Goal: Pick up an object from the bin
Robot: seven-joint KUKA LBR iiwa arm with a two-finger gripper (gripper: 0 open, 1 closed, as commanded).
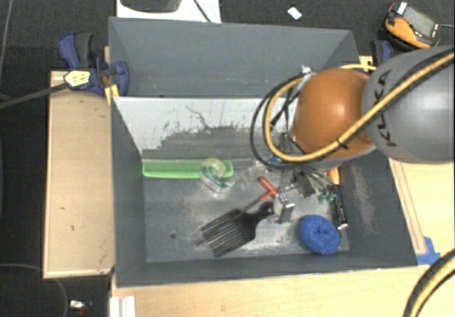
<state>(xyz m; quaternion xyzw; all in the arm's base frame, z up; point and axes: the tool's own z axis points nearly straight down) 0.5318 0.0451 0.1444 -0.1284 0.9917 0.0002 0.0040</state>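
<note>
Camera view, one green comb, one black pick comb, one blue puff, hand near the pick comb's handle, apart or together unclear.

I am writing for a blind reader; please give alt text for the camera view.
A robot arm with an orange wrist cover reaches from the right into a grey metal bin, its gripper low beside the handle of a black wide-toothed comb, with a blue fuzzy ball nearby. A green comb and a clear plastic piece lie further left.
</note>
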